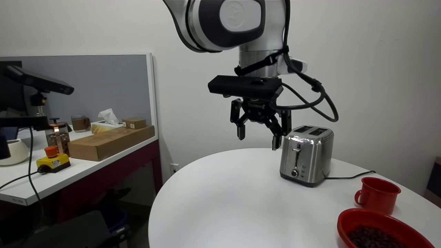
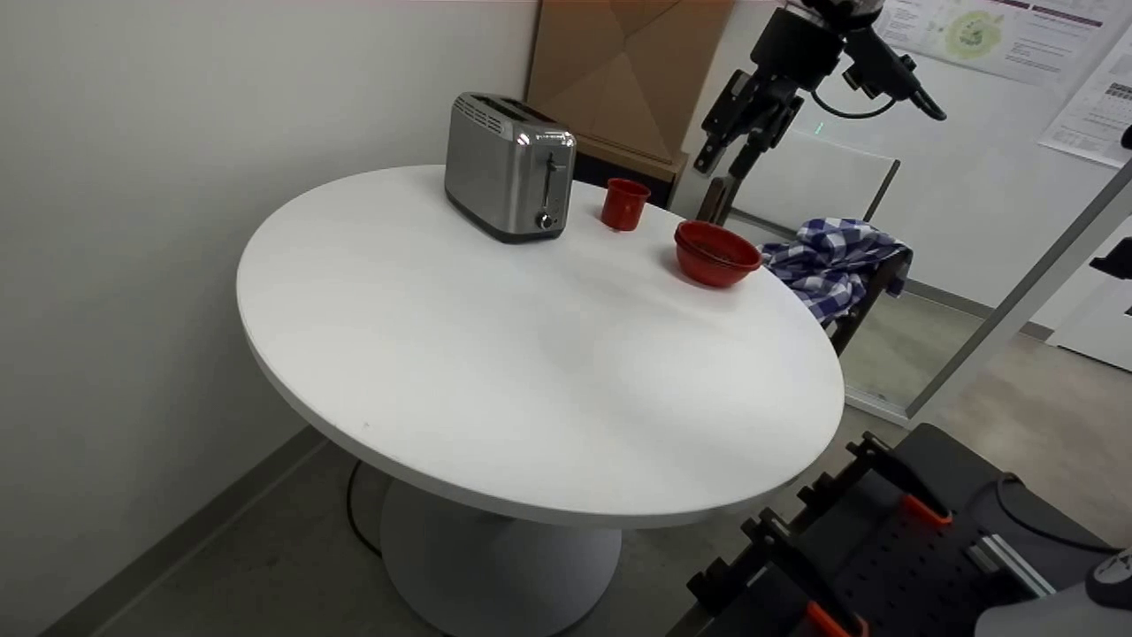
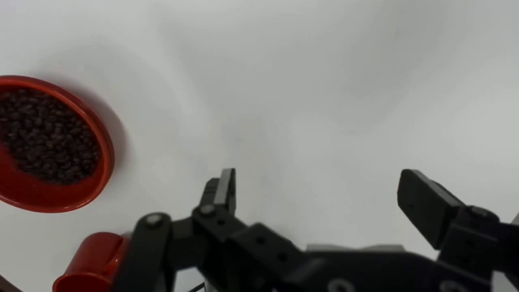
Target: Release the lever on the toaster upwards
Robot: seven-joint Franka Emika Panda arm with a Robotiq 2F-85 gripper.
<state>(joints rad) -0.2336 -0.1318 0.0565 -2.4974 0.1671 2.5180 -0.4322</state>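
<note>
1. We log the brushed-metal, two-slot toaster (image 1: pixel 306 156) upright on the round white worktop (image 2: pixel 531 354), near its edge and close to the pale wall (image 1: pixel 193 103).
2. On the toaster's narrow front we spot the small metallic lever (image 1: pixel 297 150), near the upper end of its dark vertical track (image 1: pixel 297 160); a round knob (image 1: pixel 295 173) sits below it.
3. The black two-fingered gripper (image 1: pixel 258 137) hangs raised above the worktop, released, its fingers (image 1: pixel 241 132) spread well apart.
4. In an exterior view we see the gripper (image 2: pixel 721 170) well apart from the toaster, with the lever clear of the fingers.
5. The white-and-black robot arm (image 1: pixel 234 20) enters from above, a black cable (image 1: pixel 316 85) looping out beside it.
6. Thin black cord (image 1: pixel 348 177) runs from the toaster's base over the worktop.
7. Glossy red mug (image 1: pixel 377 196) with a side handle stands upright between the toaster and a round red bowl (image 3: pixel 106 150).
8. The bowl holds a batch of small dark beans (image 3: pixel 52 140); in the wrist view it runs out of sight at the left, and the gripper hides part of the mug.
9. Off to the side, a white desk (image 1: pixel 81 166) carries a long brown cardboard box (image 1: pixel 113 141) and a yellow-and-black button box (image 1: pixel 53 162) with an orange-red cap (image 1: pixel 51 151).
10. Beyond the worktop we note a blue-and-white checked cloth (image 2: pixel 831 257), crumpled.
</note>
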